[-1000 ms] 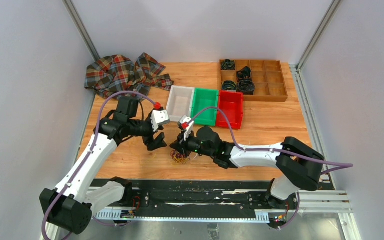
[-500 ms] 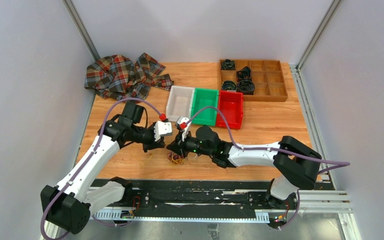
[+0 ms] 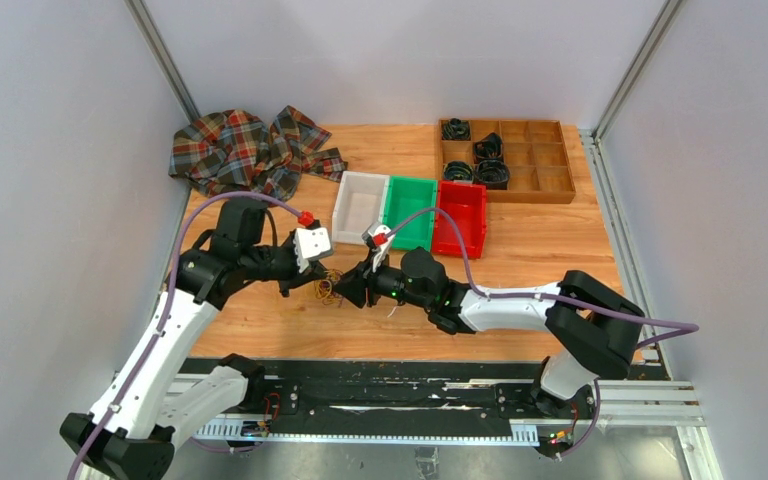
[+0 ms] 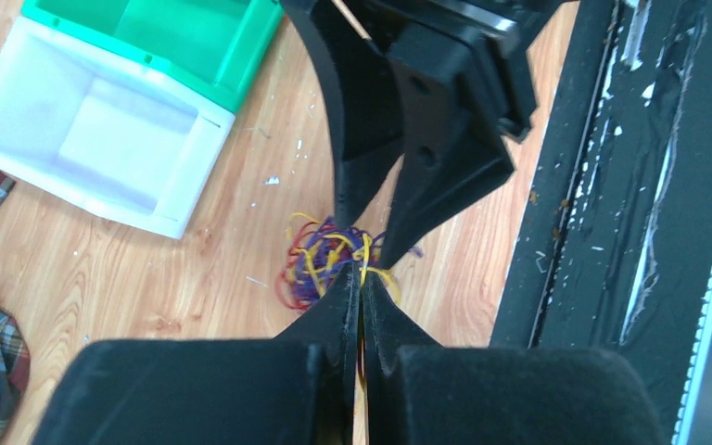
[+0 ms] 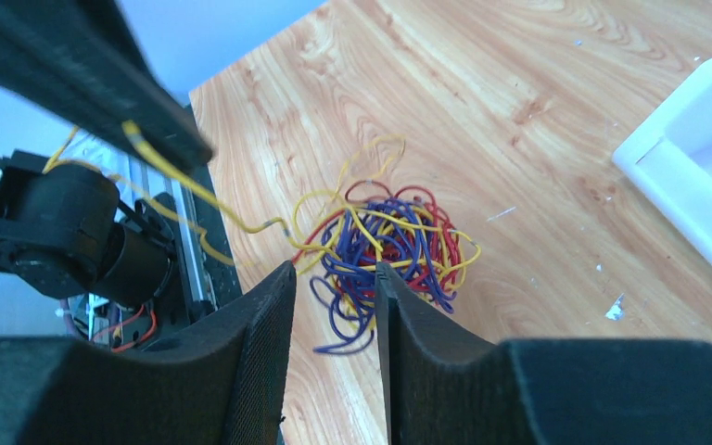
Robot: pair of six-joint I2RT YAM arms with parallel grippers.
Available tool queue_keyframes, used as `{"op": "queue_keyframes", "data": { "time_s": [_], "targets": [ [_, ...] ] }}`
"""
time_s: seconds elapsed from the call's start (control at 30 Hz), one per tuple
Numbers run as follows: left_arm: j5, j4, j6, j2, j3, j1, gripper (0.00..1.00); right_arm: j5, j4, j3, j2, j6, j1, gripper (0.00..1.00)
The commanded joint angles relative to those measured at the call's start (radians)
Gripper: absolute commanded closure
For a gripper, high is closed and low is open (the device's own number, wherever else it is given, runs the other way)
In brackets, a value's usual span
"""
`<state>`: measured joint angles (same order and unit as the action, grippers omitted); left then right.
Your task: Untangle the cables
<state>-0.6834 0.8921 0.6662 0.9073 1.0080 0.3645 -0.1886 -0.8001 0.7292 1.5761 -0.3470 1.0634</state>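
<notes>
top view: cables (image 3: 329,291) bunched in a small tangle left of centre over the bench (image 3: 560,255), squeezed between left end effector (image 3: 307,284) and right end effector (image 3: 352,291), both well above the wood. just above them in the frame, white bin (image 3: 358,208), green bin (image 3: 410,212) and red bin (image 3: 460,216) side by side. plaid cloth (image 3: 245,150) crumpled at upper left, wooden tray (image 3: 530,199) with black coiled cords (image 3: 490,172) at upper right.

left wrist view: left end effector (image 4: 362,280) at lower centre, tips pressed together, pinching a yellow strand at the right-hand edge of the cables (image 4: 320,267). right end effector (image 4: 375,232) reaching down from the top of the frame, tips apart, just above the tangle. white bin (image 4: 93,139) and green bin (image 4: 176,37) at upper left.

right wrist view: right end effector (image 5: 334,283) at the bottom, fingers spread, nothing gripped. cables (image 5: 385,243) hanging above the wood mid-frame, yellow, purple and red strands mixed. one yellow strand drawn off to the upper left, clamped in the left end effector (image 5: 139,130).
</notes>
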Motion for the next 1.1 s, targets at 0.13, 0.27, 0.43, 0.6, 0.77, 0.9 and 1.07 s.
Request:
{"op": "queue_keyframes", "data": {
  "time_s": [0.13,0.27,0.43,0.6,0.77,0.9,1.07],
  "targets": [
    [-0.043,-0.007,-0.096,-0.030,0.033,0.007,0.99,0.063,-0.098,0.050,0.034,-0.044,-0.011,0.63],
    [-0.059,0.004,-0.107,-0.023,0.057,0.009,0.99,0.069,-0.130,0.060,0.054,-0.062,-0.011,0.64],
    [-0.083,0.016,-0.119,-0.016,0.102,0.009,0.99,0.054,-0.126,0.056,0.081,-0.072,-0.011,0.73],
    [-0.156,0.025,-0.153,-0.001,0.173,0.022,0.99,0.047,-0.138,0.037,0.123,-0.093,-0.011,0.82],
    [-0.179,0.025,-0.200,0.028,0.275,0.051,0.99,0.047,-0.186,0.010,0.174,-0.126,-0.015,0.83],
    [-0.188,0.024,-0.218,0.039,0.361,0.054,0.99,0.052,-0.230,-0.030,0.199,-0.149,-0.033,0.83],
    [-0.186,0.024,-0.229,0.051,0.485,0.054,0.99,0.083,-0.251,-0.078,0.222,-0.165,-0.050,0.85]
  ]
}}
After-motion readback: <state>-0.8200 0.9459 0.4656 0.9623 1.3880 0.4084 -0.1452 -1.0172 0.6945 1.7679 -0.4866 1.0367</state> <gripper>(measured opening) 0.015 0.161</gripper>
